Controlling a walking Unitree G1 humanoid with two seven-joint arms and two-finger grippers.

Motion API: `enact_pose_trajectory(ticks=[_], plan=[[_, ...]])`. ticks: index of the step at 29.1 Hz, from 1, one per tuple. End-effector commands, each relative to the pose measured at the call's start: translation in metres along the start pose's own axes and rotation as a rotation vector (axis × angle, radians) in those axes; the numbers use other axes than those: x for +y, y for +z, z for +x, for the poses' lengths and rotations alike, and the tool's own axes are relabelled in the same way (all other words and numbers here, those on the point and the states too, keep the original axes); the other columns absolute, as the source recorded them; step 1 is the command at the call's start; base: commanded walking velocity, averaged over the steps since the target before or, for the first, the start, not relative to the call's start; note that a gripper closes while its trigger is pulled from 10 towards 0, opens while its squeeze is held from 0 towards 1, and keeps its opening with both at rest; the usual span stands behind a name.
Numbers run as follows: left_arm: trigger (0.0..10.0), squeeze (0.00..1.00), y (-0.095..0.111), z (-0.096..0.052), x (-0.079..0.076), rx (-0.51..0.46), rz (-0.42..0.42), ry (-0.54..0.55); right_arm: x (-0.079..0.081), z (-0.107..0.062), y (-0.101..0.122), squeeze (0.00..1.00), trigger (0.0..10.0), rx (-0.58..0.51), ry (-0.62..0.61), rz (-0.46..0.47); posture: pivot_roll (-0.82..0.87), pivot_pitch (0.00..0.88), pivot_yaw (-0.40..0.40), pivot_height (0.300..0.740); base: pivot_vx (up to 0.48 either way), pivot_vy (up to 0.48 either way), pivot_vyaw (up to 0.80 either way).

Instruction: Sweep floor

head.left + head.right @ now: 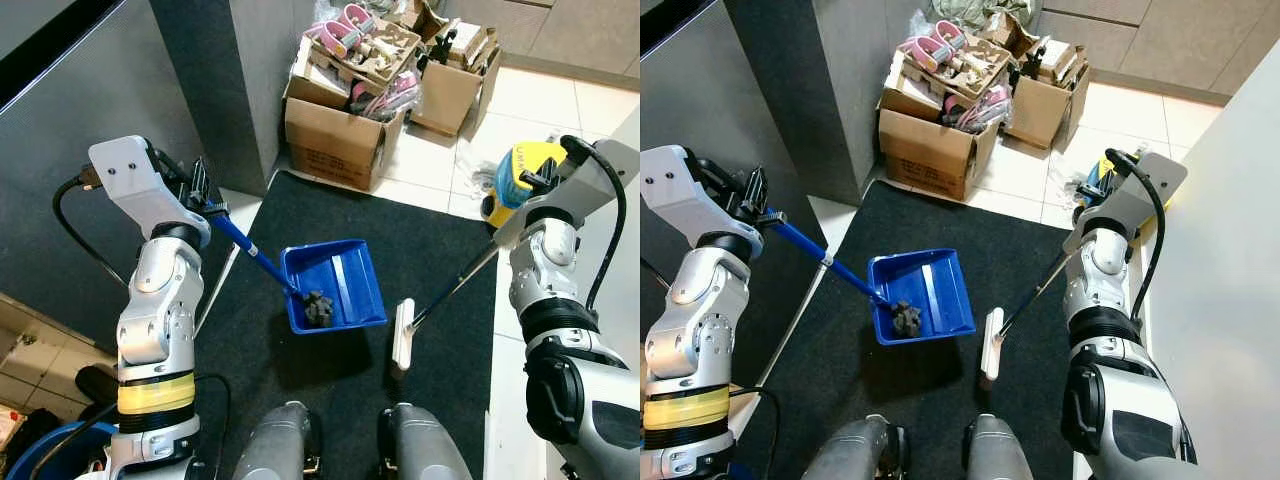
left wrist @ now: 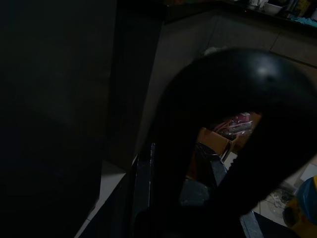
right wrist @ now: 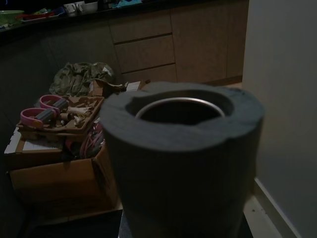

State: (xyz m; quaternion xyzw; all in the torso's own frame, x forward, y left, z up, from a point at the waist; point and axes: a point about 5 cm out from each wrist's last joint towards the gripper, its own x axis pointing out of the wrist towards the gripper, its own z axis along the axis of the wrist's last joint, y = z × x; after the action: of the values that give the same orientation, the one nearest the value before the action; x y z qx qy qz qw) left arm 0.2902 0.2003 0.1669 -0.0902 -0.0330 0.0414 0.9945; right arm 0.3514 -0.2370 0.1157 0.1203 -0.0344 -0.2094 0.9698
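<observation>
I take the blue dustpan [image 1: 335, 285] as my landmark; it sits near the middle of the dark mat [image 1: 430, 250], its pan tilted, with a small heap of dark debris [image 1: 318, 308] gathered in the corner nearest my legs; its blue handle [image 1: 245, 247] runs up and away to my left, where the left gripper [image 1: 200, 188] is clamped around the handle's far end, fingers closed on it; the left wrist view is too dark to add much beyond a black rounded shape close to the lens.

Just to the right of the dustpan, apart from it, the white broom head [image 1: 402, 335] rests on the mat, standing nearly parallel to the pan's side; its thin metal pole [image 1: 455, 288] slants up to my right arm; the grey foam grip at the pole's end [image 3: 183, 158] looms in the right wrist view, so I know that arm carries the broom, but I cannot tell how the right gripper's fingers stand.

Beyond the dustpan, past the mat's far edge, cardboard boxes [image 1: 335, 140] sit on the pale tile, piled with pink sandals [image 1: 345, 30] and clutter; a yellow and blue appliance [image 1: 520, 175] stands to the far right of the pan, near my right wrist.
</observation>
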Motion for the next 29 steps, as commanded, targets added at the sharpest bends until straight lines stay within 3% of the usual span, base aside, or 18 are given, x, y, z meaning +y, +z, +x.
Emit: enact_pose_trajectory(ticks=[1, 19, 29], plan=[[10.0, 0.00, 0.0113, -0.0020, -0.0052, -0.072, -0.016, -0.011, -0.0001, 0.0014, 0.0038, 0.00, 10.0, -0.015, 0.003, 0.001, 0.06, 0.000, -0.046, 0.740, 0.000, 0.000, 0.00], [10.0, 0.00, 0.0117, -0.0004, -0.0029, -0.077, -0.024, -0.001, 0.0017, 0.0027, 0.0054, 0.00, 10.0, -0.017, 0.005, 0.001, 0.05, 0.000, -0.048, 0.740, 0.000, 0.000, 0.00], [10.0, 0.00, 0.0132, 0.0022, -0.0014, -0.080, -0.026, 0.007, 0.0028, 0.0043, 0.0070, 0.00, 10.0, -0.015, -0.001, 0.004, 0.05, 0.000, -0.050, 0.740, -0.256, 0.000, 0.00]])
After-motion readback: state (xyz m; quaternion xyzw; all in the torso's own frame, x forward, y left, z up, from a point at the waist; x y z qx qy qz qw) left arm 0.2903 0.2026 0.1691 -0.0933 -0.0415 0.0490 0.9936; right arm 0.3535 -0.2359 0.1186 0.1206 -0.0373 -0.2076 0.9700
